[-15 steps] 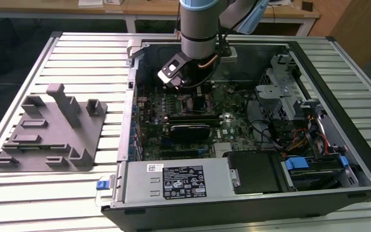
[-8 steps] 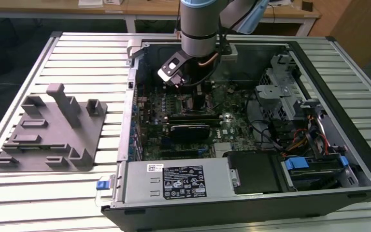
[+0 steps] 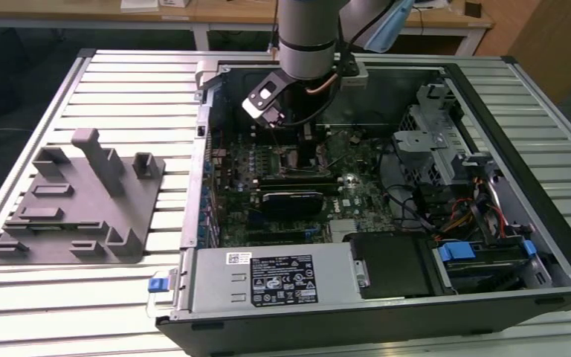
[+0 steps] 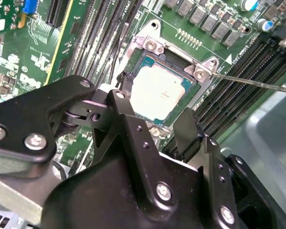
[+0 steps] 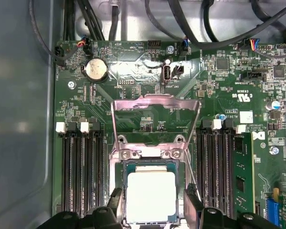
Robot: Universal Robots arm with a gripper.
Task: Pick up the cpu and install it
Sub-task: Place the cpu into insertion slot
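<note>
The cpu (image 5: 151,194), a flat square chip with a silvery-white top, lies flat in the motherboard socket (image 5: 125,167); it is seen in both wrist views (image 4: 157,93). My gripper (image 5: 152,205) hangs just above it, open, with one black finger (image 5: 115,200) on each side and a small gap between each finger and the chip's edges. In the second wrist view the gripper (image 4: 155,107) straddles the chip the same way. The socket's metal load plate (image 5: 155,114) stands raised. In the exterior view the gripper (image 3: 288,130) reaches down into the open computer case (image 3: 523,223).
A thin socket lever (image 4: 257,81) sticks out beside the socket. Memory slots (image 5: 81,171) flank it, with a module (image 5: 240,176) fitted on one side. A gray holder block (image 3: 77,201) stands at the exterior view's left. Power supply (image 3: 265,279) and drive cage (image 3: 434,141) crowd the case.
</note>
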